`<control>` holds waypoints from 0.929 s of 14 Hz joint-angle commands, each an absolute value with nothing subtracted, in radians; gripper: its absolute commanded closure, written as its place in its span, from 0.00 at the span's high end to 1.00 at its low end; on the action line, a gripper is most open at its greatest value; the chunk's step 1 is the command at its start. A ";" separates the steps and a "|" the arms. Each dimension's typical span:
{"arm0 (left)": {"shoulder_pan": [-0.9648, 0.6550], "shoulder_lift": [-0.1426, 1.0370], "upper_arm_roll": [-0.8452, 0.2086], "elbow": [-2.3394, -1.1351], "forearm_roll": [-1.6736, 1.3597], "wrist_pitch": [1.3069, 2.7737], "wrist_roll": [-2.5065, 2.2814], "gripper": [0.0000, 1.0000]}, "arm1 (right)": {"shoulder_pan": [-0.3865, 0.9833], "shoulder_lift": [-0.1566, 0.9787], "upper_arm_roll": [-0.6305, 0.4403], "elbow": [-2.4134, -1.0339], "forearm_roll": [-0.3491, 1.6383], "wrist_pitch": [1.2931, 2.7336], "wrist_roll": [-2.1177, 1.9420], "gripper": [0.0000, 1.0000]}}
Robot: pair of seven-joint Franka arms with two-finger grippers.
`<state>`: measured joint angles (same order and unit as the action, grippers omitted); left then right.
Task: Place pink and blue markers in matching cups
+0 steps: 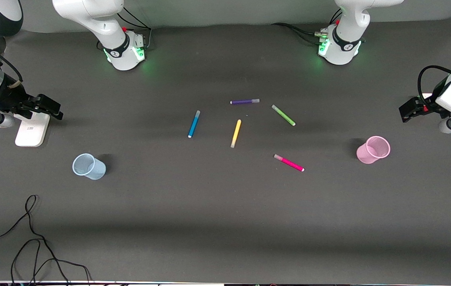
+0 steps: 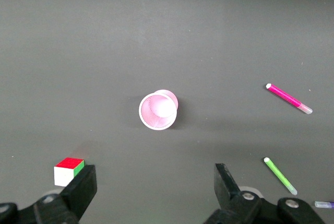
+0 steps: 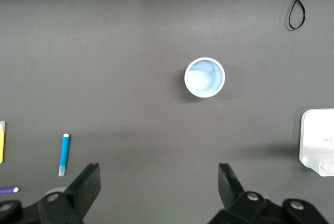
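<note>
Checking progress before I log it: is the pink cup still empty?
Empty: the left wrist view looks straight into the pink cup and shows only its bare bottom.

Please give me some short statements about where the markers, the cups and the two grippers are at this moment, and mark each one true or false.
1. The pink marker already stands in the pink cup. False: it lies on the table, apart from the cup.
2. The blue marker lies on the table, farther from the front camera than the blue cup. True.
3. Both cups stand upright and hold nothing. True.
4. The left gripper is shut on the green marker. False: it is open and empty, waiting at the left arm's end of the table.
5. The right gripper is open. True.
</note>
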<state>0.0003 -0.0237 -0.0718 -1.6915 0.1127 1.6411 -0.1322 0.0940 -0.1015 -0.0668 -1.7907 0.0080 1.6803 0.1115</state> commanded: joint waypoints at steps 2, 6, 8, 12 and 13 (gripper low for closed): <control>-0.009 -0.014 -0.069 -1.664 0.106 1.612 -0.127 1.00 | 0.097 -0.091 -0.067 -1.769 -0.012 1.651 0.094 1.00; -0.015 -0.014 -0.069 -1.664 0.106 1.609 -0.130 1.00 | 0.101 -0.063 -0.057 -1.766 0.004 1.651 0.112 1.00; -0.046 0.003 -0.068 -1.667 0.106 1.606 -0.147 1.00 | 0.101 -0.029 0.004 -1.766 0.035 1.649 0.197 1.00; -0.188 0.086 -0.069 -1.666 0.104 1.597 -0.381 1.00 | 0.124 0.116 0.092 -1.770 0.194 1.672 0.303 1.00; -0.228 0.116 -0.069 -1.666 0.104 1.614 -0.456 1.00 | 0.138 0.162 0.121 -1.770 0.196 1.701 0.343 1.00</control>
